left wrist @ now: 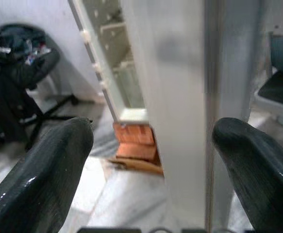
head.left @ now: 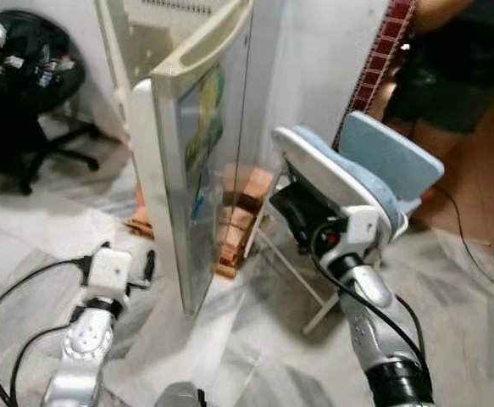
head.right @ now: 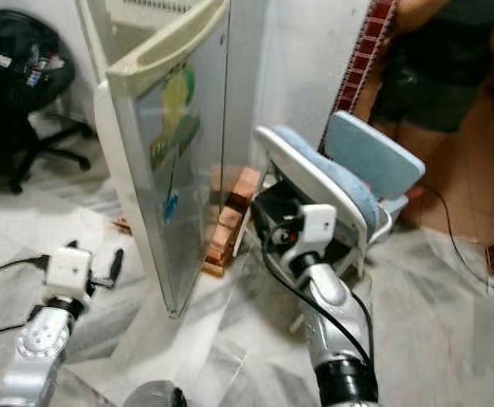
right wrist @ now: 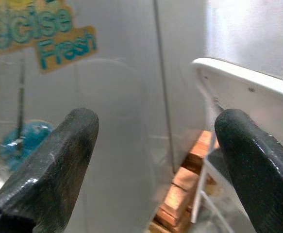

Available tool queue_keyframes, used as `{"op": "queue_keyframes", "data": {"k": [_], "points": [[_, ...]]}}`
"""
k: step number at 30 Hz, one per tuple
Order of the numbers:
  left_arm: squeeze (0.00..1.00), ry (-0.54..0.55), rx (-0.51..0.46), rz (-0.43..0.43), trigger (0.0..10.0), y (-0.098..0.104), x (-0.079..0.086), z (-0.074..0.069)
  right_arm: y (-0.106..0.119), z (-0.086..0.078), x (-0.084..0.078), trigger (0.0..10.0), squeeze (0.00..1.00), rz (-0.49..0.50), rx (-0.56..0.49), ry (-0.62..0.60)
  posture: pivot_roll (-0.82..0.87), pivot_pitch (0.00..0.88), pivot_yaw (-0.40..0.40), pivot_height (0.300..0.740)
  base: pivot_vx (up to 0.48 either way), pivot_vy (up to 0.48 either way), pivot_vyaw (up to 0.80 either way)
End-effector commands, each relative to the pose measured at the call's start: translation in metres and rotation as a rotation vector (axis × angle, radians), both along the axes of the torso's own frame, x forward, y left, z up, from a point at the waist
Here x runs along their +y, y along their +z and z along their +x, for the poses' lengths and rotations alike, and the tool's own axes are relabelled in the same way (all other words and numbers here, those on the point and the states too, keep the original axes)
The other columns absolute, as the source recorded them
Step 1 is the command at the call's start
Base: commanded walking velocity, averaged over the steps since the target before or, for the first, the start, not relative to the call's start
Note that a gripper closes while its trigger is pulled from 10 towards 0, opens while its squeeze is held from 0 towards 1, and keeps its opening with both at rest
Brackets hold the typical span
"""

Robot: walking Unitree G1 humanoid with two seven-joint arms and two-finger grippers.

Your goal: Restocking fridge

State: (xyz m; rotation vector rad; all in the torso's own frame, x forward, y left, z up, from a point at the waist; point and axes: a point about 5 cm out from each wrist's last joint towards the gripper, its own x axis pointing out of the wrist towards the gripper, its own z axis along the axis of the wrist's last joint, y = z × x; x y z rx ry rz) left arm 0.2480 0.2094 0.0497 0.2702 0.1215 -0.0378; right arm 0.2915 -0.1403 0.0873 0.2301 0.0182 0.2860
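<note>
We see the fridge door (head.left: 197, 144) swung open in the upper middle of the left eye view, its edge facing us. The fridge (left wrist: 113, 73) body stands behind it, and the left wrist view shows pale shelves inside. Red bricks (head.left: 240, 216) sit under the fridge, near the middle of the frame.

Our left gripper (left wrist: 153, 167) is low in the lower left of the head views, just beside the door's bottom edge. Its two black fingers (left wrist: 49, 174) are spread wide apart, with nothing between them but the door edge farther off.

Our right gripper (right wrist: 153, 160) is right of the middle, in front of a blue and white chair (head.left: 369, 165). Its fingers (right wrist: 49, 170) are also wide apart and hold nothing. Past them we see the door's shiny face with a sticker (right wrist: 39, 34) that has blue letters.

A black office chair (head.left: 26, 76) is in the upper left. A person (head.left: 458, 68) stands in the upper right. The floor (head.left: 255, 339) is grey-white marble.
</note>
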Motion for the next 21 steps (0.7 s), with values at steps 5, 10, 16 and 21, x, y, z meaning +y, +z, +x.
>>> {"op": "queue_keyframes", "data": {"k": [5,10,16,21], "points": [[0.00,-0.012,0.009,-0.012,10.0,-0.002,-0.004,0.000,-0.005,-0.003,-0.017,10.0,0.00,-0.034,0.016,-0.073,0.09,0.000,-0.053,0.740,0.000,0.480,0.00],[0.00,-0.016,0.006,-0.013,10.0,-0.002,-0.004,0.001,-0.007,-0.004,-0.020,10.0,0.00,-0.050,0.015,-0.110,0.08,0.000,-0.051,0.740,0.000,0.480,0.00],[0.00,-0.021,-0.036,-0.027,10.0,0.005,-0.002,0.004,-0.011,-0.006,-0.023,10.0,0.00,-0.059,0.025,-0.145,0.08,0.000,-0.052,0.740,0.000,0.480,0.00],[0.00,-0.018,-0.047,-0.031,10.0,0.007,-0.001,0.006,-0.014,-0.006,-0.024,10.0,0.00,-0.076,0.031,-0.161,0.08,0.000,-0.054,0.740,0.000,0.480,0.00]]}}
